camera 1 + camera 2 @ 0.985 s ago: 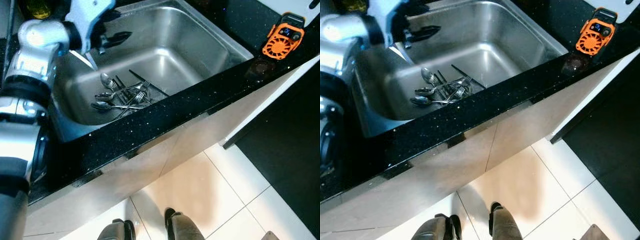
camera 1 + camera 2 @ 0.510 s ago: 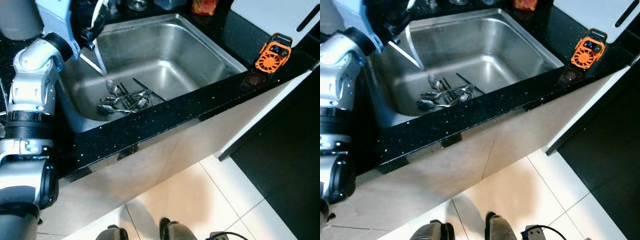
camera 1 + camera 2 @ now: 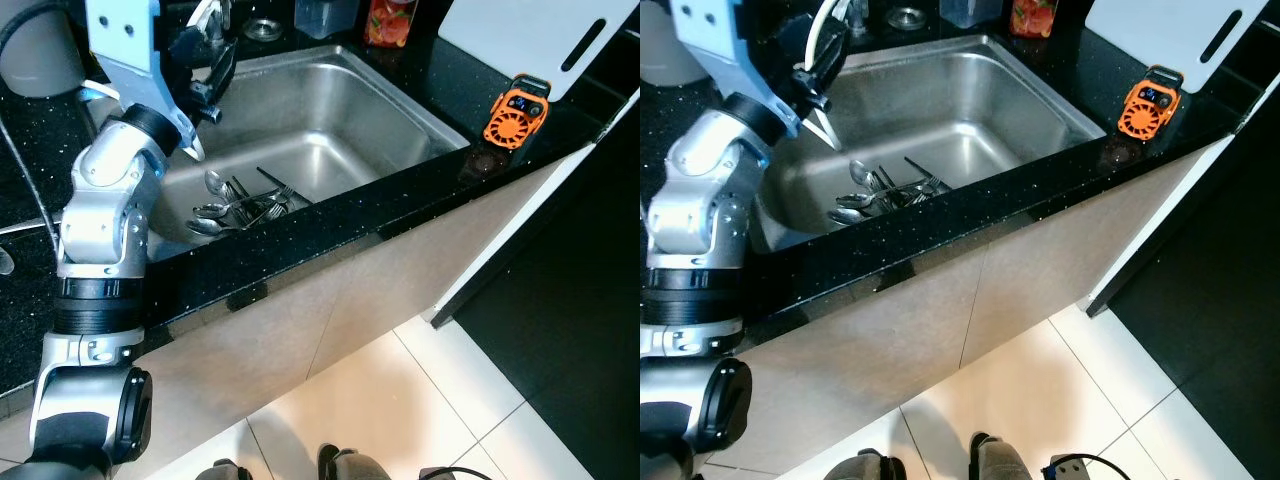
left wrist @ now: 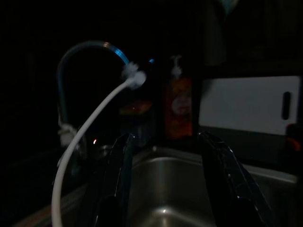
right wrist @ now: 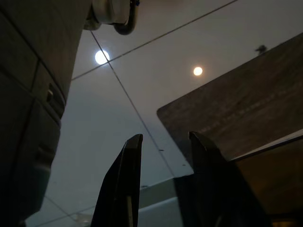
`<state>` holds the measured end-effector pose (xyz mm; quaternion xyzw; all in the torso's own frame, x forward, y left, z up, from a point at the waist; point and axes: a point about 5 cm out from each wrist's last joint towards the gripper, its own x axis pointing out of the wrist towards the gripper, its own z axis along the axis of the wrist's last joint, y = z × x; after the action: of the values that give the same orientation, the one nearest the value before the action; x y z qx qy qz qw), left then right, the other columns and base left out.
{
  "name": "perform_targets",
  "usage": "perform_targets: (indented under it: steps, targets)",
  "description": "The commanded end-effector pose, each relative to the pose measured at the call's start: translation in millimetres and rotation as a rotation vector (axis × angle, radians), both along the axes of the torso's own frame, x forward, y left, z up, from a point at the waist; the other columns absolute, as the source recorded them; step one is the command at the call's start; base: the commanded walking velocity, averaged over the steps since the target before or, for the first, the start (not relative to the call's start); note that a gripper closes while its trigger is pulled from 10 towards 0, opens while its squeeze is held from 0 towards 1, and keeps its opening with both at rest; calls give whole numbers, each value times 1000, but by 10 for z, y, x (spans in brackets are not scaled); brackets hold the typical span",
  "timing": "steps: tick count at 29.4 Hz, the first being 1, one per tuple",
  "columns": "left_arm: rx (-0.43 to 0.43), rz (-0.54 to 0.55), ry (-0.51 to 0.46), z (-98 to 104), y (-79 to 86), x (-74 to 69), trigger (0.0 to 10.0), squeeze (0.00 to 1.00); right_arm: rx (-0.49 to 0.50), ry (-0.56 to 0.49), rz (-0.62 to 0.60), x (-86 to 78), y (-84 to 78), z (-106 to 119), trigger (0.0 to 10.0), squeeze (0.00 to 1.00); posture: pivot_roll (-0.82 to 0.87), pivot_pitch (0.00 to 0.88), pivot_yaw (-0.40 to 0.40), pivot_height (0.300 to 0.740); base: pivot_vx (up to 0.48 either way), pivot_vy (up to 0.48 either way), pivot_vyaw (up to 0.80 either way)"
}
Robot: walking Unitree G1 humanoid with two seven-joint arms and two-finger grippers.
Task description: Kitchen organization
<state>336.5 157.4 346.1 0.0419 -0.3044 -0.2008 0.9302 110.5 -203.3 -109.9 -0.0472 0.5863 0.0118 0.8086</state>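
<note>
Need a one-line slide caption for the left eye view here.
Left gripper raised open over the steel sink's left rim, cutlery pile below, orange gadget on the black counter.

I count one steel sink set into one black speckled surface. In the basin lies one heap of cutlery; I make out at least three spoons and two forks, but the pieces overlap too much for a sure total. One tap curves over the sink, with one white hose hanging off it. Behind stand one orange soap bottle and one white cutting board. One small orange gadget sits on the surface. Two of my hands show: my left hand and my right hand.
</note>
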Motion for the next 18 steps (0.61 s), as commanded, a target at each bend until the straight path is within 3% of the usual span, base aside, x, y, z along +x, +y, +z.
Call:
perform_targets:
  steps: [1,2,3,5,6,7,8,9,11,12,16,17,18]
  targets:
    - [17,-70,-11,16,-85,-80,10000,0,-82,51,23,-85,-121,-5,10000,0,107,119,-40,740,0,0,0]
    - [29,-108,-26,49,-113,-129,10000,0,-150,110,21,-176,-220,-9,10000,0,106,119,-39,740,0,0,0]
    - [29,-108,-26,49,-113,-129,10000,0,-150,110,21,-176,-220,-9,10000,0,106,119,-39,740,0,0,0]
    - [44,-149,-32,69,-135,-197,10000,0,-224,167,-45,-295,-383,4,10000,0,106,121,-38,740,0,0,0]
    - [57,-195,-26,63,-149,-243,10000,0,-215,179,-126,-342,-428,8,10000,0,106,124,-39,740,0,0,0]
    - [57,-195,-26,63,-149,-243,10000,0,-215,179,-126,-342,-428,8,10000,0,106,124,-39,740,0,0,0]
    - [98,-275,-11,29,-171,-311,10000,0,-187,195,-234,-406,-479,11,10000,0,100,136,-39,740,0,0,0]
    - [98,-275,-11,29,-171,-311,10000,0,-187,195,-234,-406,-479,11,10000,0,100,136,-39,740,0,0,0]
    - [202,-387,19,-55,-197,-433,10000,0,-150,220,-412,-515,-570,24,10000,0,98,149,-37,740,0,0,0]
    - [236,-383,33,-90,-167,-445,10000,0,-188,194,-484,-523,-694,61,10000,0,95,153,-37,740,0,0,0]
    - [236,-383,33,-90,-167,-445,10000,0,-188,194,-484,-523,-694,61,10000,0,95,153,-37,740,0,0,0]
    - [253,-371,43,-105,-141,-449,10000,0,-222,175,-524,-522,-781,90,10000,0,93,154,-37,740,0,0,0]
    - [220,-305,58,-103,-65,-397,10000,0,-266,54,-589,-346,-956,184,10000,0,86,156,-32,740,0,0,0]
